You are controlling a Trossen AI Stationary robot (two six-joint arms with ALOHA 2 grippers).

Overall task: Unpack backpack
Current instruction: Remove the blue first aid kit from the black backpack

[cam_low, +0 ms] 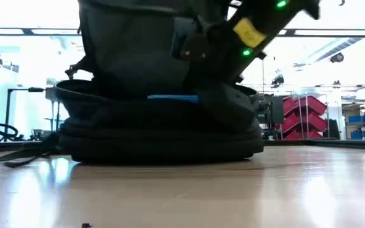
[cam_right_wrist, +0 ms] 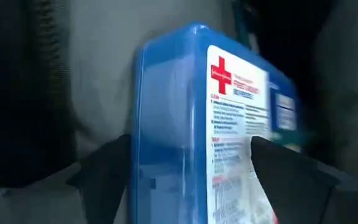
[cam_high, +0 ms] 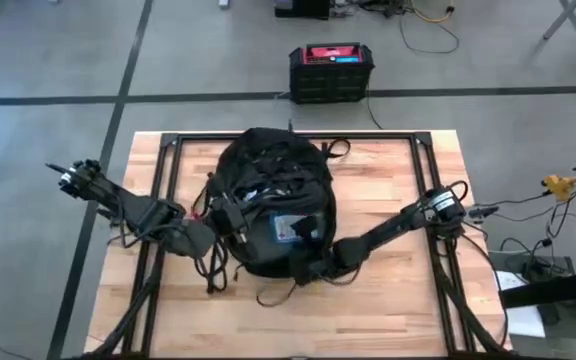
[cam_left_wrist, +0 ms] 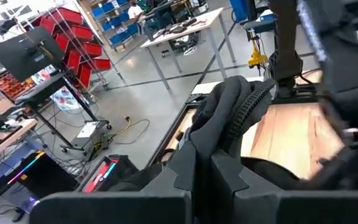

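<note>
The black backpack (cam_high: 273, 170) lies on its back in the middle of the wooden table, its front flap (cam_low: 132, 50) raised. Inside the opening sits a blue first-aid box (cam_right_wrist: 191, 124) with a white label and a red cross; it also shows in the high view (cam_high: 290, 228) and as a blue strip in the low view (cam_low: 173, 98). My left gripper (cam_high: 230, 215) is at the backpack's left side, shut on the flap's edge. My right gripper (cam_high: 305, 258) reaches into the opening from the near right and is shut on the box. My left gripper pinches a bunched fold of the flap's zipper edge (cam_left_wrist: 229, 118) between its two fingers (cam_left_wrist: 191, 174). The fold stands up from the fingers, lifted off the backpack's body. How many layers it has, I cannot tell. My right gripper holds the box between its two fingers (cam_right_wrist: 104, 165), one on the blue side wall (cam_right_wrist: 143, 155) and one on the labelled face (cam_right_wrist: 247, 155). The box stands on edge inside the backpack, with grey lining behind it.
Loose black straps (cam_high: 213, 270) trail from the backpack toward the near edge. Black frame rails (cam_high: 158, 200) run along the table's left and right sides. A black box with a red top (cam_high: 330, 70) stands on the floor past the far edge.
</note>
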